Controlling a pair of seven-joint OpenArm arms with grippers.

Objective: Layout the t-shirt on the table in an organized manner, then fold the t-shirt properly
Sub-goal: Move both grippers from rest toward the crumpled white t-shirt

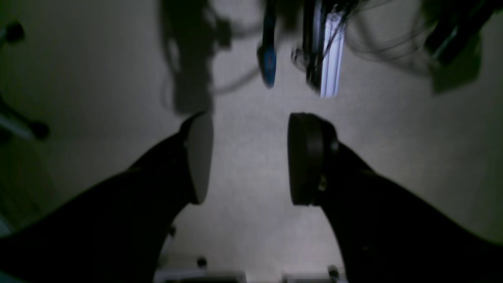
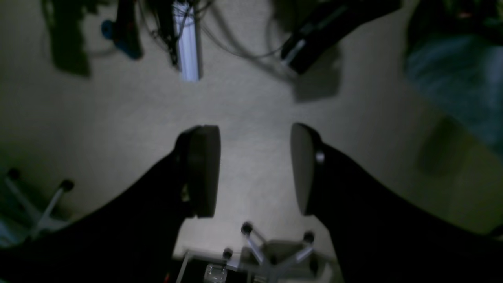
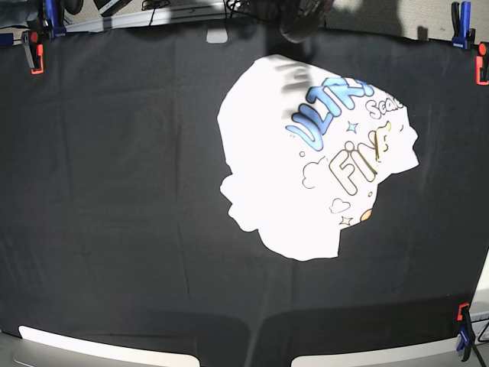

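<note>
The t-shirt lies crumpled in a rounded heap right of the middle of the table. It is white, with blue and yellow bubble letters, clouds and stars showing on its right half. Neither arm appears in the base view. In the left wrist view my left gripper is open, with nothing between its pads and pale floor behind it. The right wrist view shows my right gripper open too, also with nothing in it. No part of the t-shirt shows in either wrist view.
Red and blue clamps pin the black cloth at the table's corners. Under the grippers are an aluminium rail, loose cables, and a chair base with casters.
</note>
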